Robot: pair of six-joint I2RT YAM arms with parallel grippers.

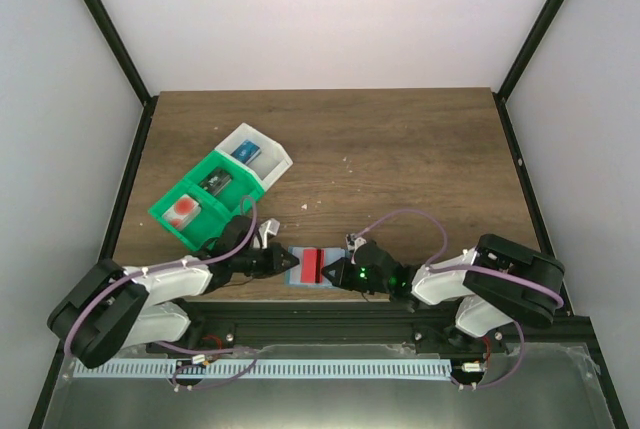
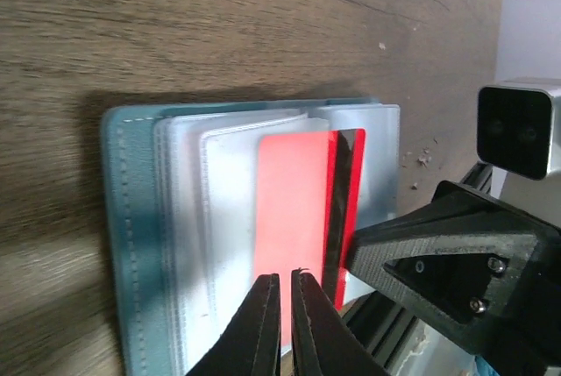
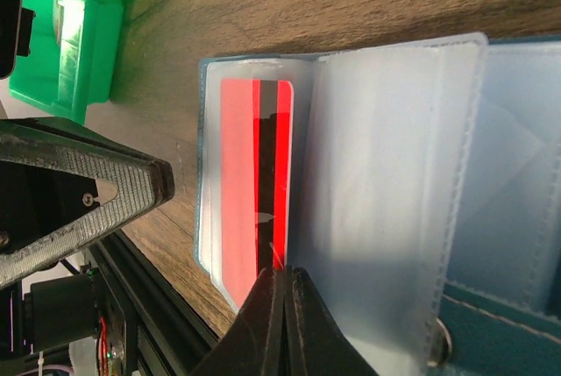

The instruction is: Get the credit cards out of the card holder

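Note:
The card holder (image 1: 300,277) lies open at the table's near edge between my two grippers. It is teal with clear inner sleeves (image 2: 223,218). A red card with a black stripe (image 2: 294,209) sits in a sleeve and also shows in the right wrist view (image 3: 238,174). My left gripper (image 1: 283,261) is over the card's near end (image 2: 285,276), jaws almost closed with a hairline gap and nothing seen between them. My right gripper (image 1: 337,271) is shut, its tips (image 3: 286,273) at the card's edge beside a raised clear sleeve (image 3: 394,148). Whether it pinches the sleeve is unclear.
A green-and-white compartment tray (image 1: 215,184) holding small items stands at the back left of the holder, also in the right wrist view (image 3: 66,25). The black frame rail (image 1: 330,314) runs just below the holder. Crumbs (image 1: 303,208) lie on the wood.

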